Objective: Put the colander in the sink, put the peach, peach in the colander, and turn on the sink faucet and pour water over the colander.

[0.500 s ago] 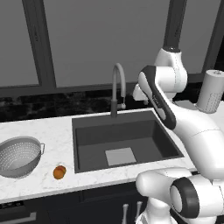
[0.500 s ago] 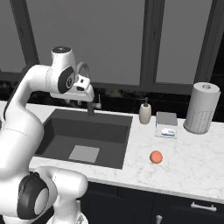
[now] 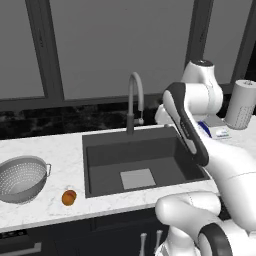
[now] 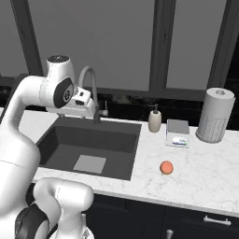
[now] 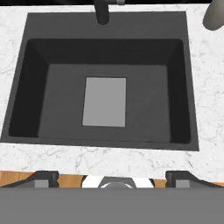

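The left base view looks forward and down from behind the arm's left side, taking in the sink (image 3: 142,165), the faucet (image 3: 134,102) and the counter to its left. The right base view looks from behind the right side, sharing the sink (image 4: 91,144) and faucet (image 4: 91,91). The hand view faces straight down from above, with the sink (image 5: 107,83) directly beyond the jaws.

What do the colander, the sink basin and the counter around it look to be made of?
Colander: grey metal by its look, dull sheen, small holes all over, rolled rim.
Sink: dark grey, matte, no glints; possibly composite or coated metal.
Counter: white with grey veining, like polished marble.
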### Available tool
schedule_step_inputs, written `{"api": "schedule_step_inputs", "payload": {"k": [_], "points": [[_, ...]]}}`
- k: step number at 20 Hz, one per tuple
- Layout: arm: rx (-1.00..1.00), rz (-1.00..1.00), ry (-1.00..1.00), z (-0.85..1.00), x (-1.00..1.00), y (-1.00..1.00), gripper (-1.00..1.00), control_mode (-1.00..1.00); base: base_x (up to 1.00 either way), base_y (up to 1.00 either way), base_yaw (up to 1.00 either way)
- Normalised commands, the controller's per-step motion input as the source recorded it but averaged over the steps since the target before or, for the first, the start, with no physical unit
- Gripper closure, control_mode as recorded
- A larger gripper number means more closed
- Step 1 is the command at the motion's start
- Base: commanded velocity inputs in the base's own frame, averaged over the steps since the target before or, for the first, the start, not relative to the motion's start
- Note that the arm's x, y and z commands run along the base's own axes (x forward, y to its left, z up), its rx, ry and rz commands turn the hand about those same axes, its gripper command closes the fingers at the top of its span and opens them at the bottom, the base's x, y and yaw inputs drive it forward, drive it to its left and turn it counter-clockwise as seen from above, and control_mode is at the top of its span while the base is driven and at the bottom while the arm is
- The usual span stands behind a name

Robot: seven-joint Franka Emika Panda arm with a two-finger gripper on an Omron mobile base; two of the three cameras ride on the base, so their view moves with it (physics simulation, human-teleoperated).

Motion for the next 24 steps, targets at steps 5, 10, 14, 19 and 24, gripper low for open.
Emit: {"api": "schedule_step_inputs", "payload": {"k": [5,10,14,19,24], "points": [[0.00,-0.10,0.00,-0.41,-0.66,0.68,-1.00,-1.00,0.00,0.00,0.00],[0.04,-0.28,0.00,-0.42,-0.32,0.86,-1.00,-1.00,0.00,0.00,0.00],[0.00,-0.32,0.00,-0.24,-0.04,0.91,-1.00,-1.00,0.00,0.00,0.00],[0.00,-0.29,0.13,-0.15,0.14,0.92,-1.00,-1.00,0.00,0.00,0.00],[0.00,-0.01,0.27,0.00,0.43,0.92,-1.00,-1.00,0.00,0.00,0.00]]}}
